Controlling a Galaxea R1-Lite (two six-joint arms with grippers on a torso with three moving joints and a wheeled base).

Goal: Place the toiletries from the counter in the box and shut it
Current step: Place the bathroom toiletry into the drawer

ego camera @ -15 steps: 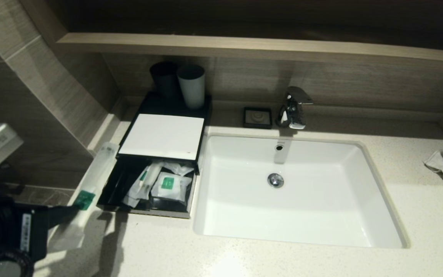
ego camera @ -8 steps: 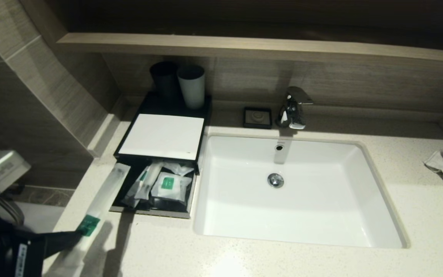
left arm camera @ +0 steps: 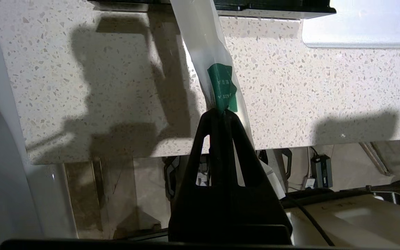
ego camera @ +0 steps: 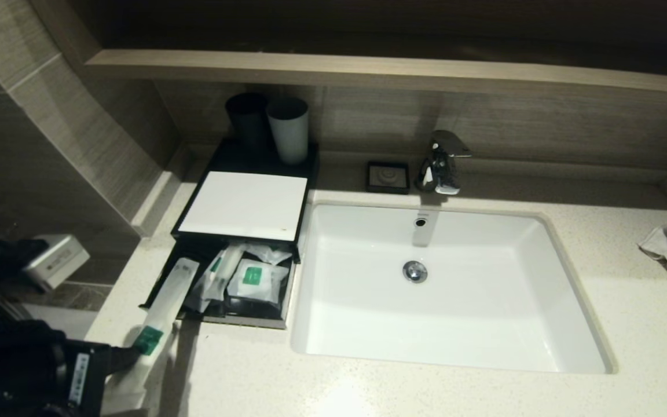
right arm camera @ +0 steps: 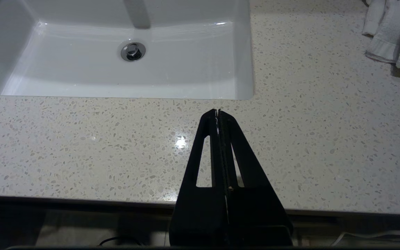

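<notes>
Speckled off-white worktop (ego camera: 426, 394) with white sink (ego camera: 472, 347) below a wood-look ledge (ego camera: 368, 69). Left gripper (left arm camera: 221, 113) pinches a long frosted packet (ego camera: 162, 307) at its green label; the packet's far end reaches over the black box's (ego camera: 217, 159) open drawer (ego camera: 235, 320). Right gripper (right arm camera: 218, 113) is pressed together.

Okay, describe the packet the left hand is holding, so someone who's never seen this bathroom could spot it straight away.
Start at the white sink and look to its left, where the black box has its drawer pulled open. The long slim packet slants from the counter's front edge over the drawer's left side, pinched in the left hand. Unlike the packets lying inside the drawer, it sticks out towards the counter's edge, gripped by its green label.
</notes>
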